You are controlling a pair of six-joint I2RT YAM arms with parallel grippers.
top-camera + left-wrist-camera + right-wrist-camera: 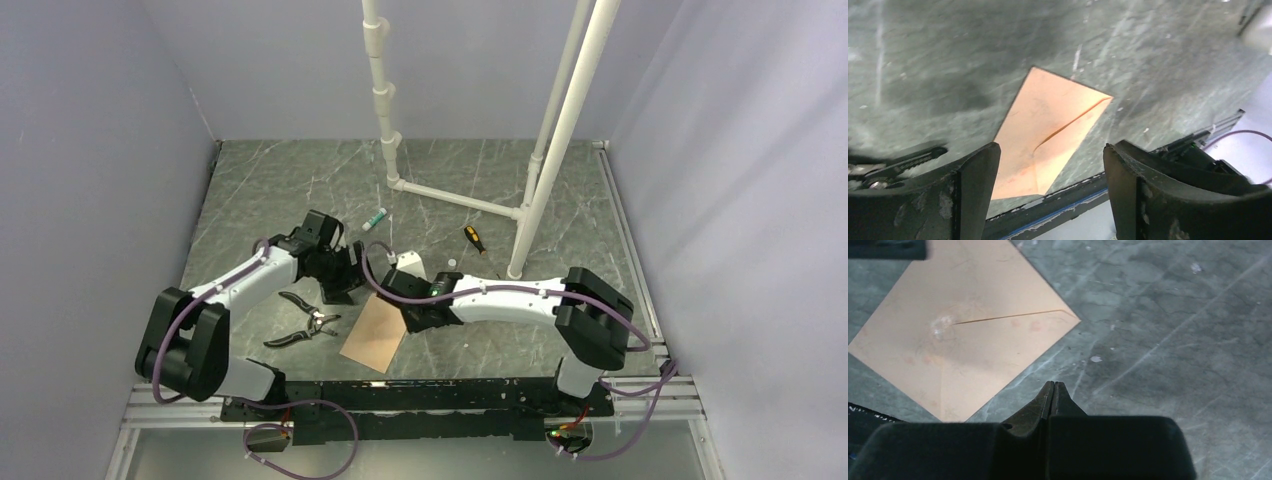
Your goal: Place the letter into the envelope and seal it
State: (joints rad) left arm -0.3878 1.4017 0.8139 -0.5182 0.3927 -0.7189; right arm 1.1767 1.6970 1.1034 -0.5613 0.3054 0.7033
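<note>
Pinched together, the fingertips of the right gripper (1053, 386) sit just off one slanted edge of the envelope (963, 340), over bare table (1173, 340); whether they touch the surface I cannot tell. Fingers of the left gripper (1050, 150) stand wide apart, holding nothing, with the envelope showing in the gap. It lies flat, flap folded down, between the arms and close to the table's near edge. Black-handled pliers (305, 325) lie near its left edge, apart from it. Open stone spreads to its right; the screwdriver (474, 239) and glue stick are well behind
</note>
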